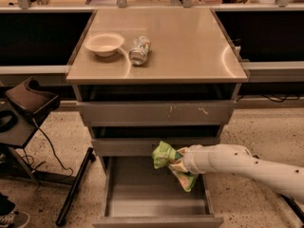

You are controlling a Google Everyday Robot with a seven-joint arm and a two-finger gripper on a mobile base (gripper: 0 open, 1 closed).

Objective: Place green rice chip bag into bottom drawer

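The green rice chip bag (172, 164) is crinkled, bright green with an orange-yellow lower edge, and hangs over the right half of the open bottom drawer (156, 204). My gripper (180, 162) at the end of the white arm coming in from the right is shut on the bag, with its fingers partly visible at the bag. The drawer is pulled out towards the camera and shows a bare grey inside. The two shallower drawers above it are closed.
On the cabinet top sit a white bowl (104, 43) and a silver can (139, 50) lying on its side. A black stand with a dark pad (29, 100) and a cable stands at the left on the speckled floor.
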